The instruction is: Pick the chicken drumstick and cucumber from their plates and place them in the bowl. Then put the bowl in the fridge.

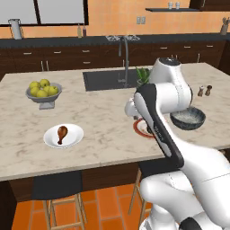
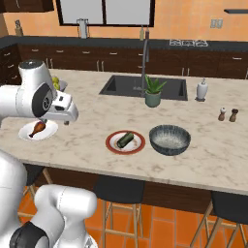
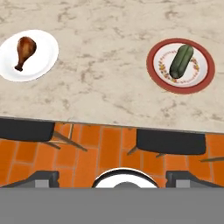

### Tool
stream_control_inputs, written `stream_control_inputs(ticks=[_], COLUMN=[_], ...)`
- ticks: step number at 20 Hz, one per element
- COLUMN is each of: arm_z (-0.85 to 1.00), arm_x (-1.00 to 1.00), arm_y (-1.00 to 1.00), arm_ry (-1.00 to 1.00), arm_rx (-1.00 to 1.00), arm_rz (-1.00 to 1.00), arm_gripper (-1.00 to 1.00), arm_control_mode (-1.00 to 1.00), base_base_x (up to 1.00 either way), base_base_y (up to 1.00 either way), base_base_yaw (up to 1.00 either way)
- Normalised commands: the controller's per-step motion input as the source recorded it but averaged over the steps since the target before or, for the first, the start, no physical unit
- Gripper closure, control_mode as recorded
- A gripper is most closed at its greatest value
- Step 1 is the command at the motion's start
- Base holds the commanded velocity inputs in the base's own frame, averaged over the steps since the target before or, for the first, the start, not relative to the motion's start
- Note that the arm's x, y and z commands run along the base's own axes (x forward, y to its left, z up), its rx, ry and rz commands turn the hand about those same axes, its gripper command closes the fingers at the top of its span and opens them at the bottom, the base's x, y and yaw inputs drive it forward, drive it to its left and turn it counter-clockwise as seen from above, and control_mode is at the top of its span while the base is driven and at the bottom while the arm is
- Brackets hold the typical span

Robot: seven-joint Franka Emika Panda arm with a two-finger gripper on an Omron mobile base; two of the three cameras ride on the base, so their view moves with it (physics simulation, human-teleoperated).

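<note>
Fingers [image 3: 43, 177] hover apart, short of drumstick [image 3: 24, 51].

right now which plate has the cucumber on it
The red-rimmed plate beside the bowl; the plain white plate carries the drumstick.

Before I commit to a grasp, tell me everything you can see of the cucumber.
The cucumber is a short, stubby, dark green cylinder with rounded ends and a smooth, matte-looking skin. It lies flat on its side, roughly centred on the white plate with the red-brown rim, angled diagonally across it and shorter than the plate is wide. Nothing but the plate touches it. In the right base view it sits just left of the dark ribbed bowl, near the counter's front edge.
</note>
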Motion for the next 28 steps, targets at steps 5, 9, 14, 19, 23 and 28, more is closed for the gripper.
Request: stream_control_inputs(ticks=[5,9,14,19,23,28], arm_z=[-0.09,-0.13,-0.14,-0.22,-0.48,-0.34], arm_x=[-0.21,0.00,0.15,0.62,0.79,0.84], arm_y=[1.00,1.00,0.97,0.86,0.33,0.45], arm_ry=[-0.01,-0.02,0.00,0.04,0.10,0.07], arm_rx=[0.00,0.00,0.00,-0.01,0.01,0.00], arm_rz=[-0.01,0.00,0.00,0.00,0.00,-0.01], arm_gripper=[-1.00,-1.00,-1.00,-1.00,-1.00,-1.00], arm_control_mode=[-1.00,-1.00,-1.00,-1.00,-1.00,-1.00], base_base_x=[0.00,0.00,0.00,0.00,0.00,0.00], base_base_y=[0.00,0.00,0.00,0.00,0.00,0.00], base_base_yaw=[0.00,0.00,0.00,0.00,0.00,0.00])
